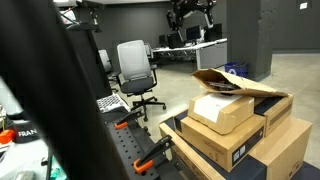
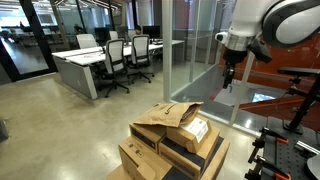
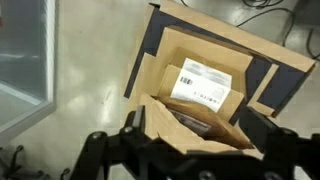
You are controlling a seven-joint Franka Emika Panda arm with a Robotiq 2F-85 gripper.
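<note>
A stack of cardboard boxes (image 2: 175,140) stands on the floor and shows in both exterior views (image 1: 235,125). On top lie a small box with a white label (image 3: 200,85) and an open brown paper mailer bag (image 3: 190,125) that has something dark inside. My gripper (image 2: 228,82) hangs well above the stack, pointing down. In the wrist view its two black fingers (image 3: 200,135) are spread wide, one on each side of the open bag far below. It holds nothing and touches nothing.
A black table with orange clamps (image 1: 135,120) stands beside the stack. Office chairs (image 1: 135,70) and desks (image 2: 90,65) stand further off. A glass wall (image 2: 190,50) runs behind the boxes. Bare concrete floor (image 2: 60,130) surrounds the stack.
</note>
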